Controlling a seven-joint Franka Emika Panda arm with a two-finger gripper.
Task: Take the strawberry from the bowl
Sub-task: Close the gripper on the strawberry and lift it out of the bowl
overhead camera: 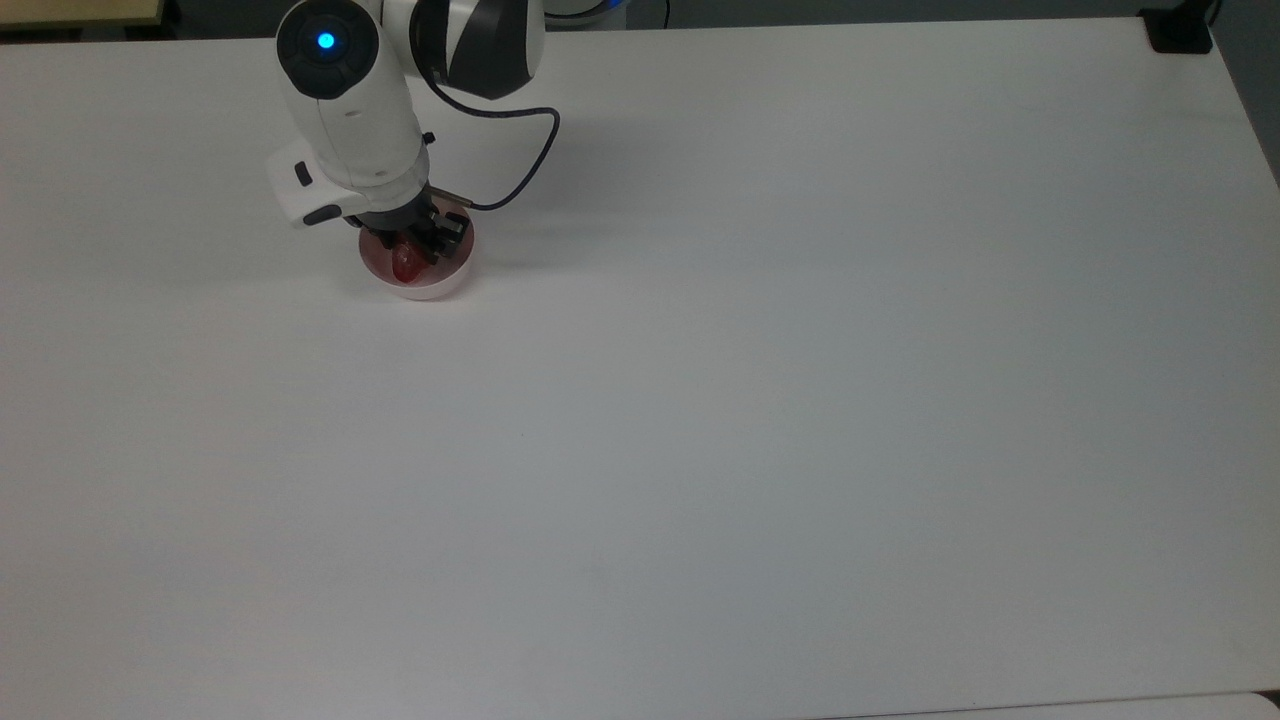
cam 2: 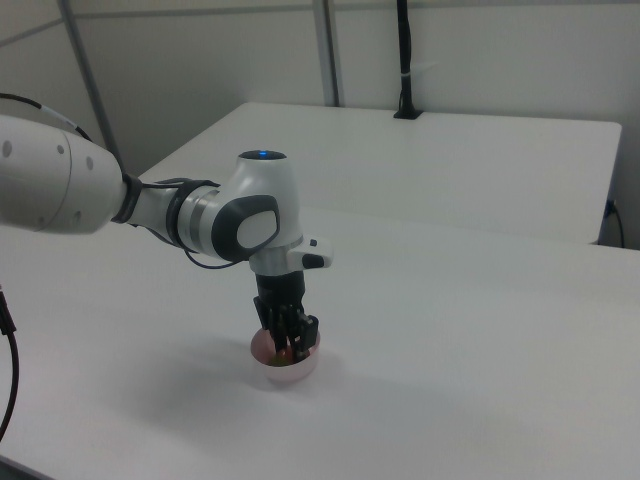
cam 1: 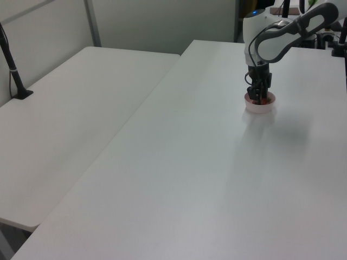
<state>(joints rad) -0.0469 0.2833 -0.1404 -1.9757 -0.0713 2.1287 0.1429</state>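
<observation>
1. The strawberry (overhead camera: 406, 267) lies in the bowl (overhead camera: 440, 286), its red body partly covered by the gripper (overhead camera: 410, 240) in the top view. In the right view a bit of red (cam 2: 282, 352) shows between the dark fingers inside the bowl (cam 2: 300, 374).

2. The gripper is down inside the bowl, one finger on each side of the berry. I can't tell whether the jaws are pinching it or standing just off its sides; the fingers hide the contact.

3. I judge the step in hand to be the grasp itself: the descent looks done, and the berry sits low in the bowl, not lifted.

4. What I'd want next is a firm close on the berry's body, then a straight lift clear of the rim. The berry is glossy and tapered, so I'd expect it could slip out of a light pinch. The bowl is small and light-looking and could ride up with the fingers if they catch the wall.

5. In the left view the gripper (cam 1: 259, 96) points straight down into the bowl (cam 1: 261, 106).

6. The bowl stands on a plain white table (overhead camera: 760, 400), near its far left in the top view. A dark cable (overhead camera: 530, 160) loops off the wrist.

7. A second white table (cam 1: 70, 108) stands alongside, with pale partition walls (cam 2: 480, 60) and a black post (cam 1: 12, 65) behind.
</observation>
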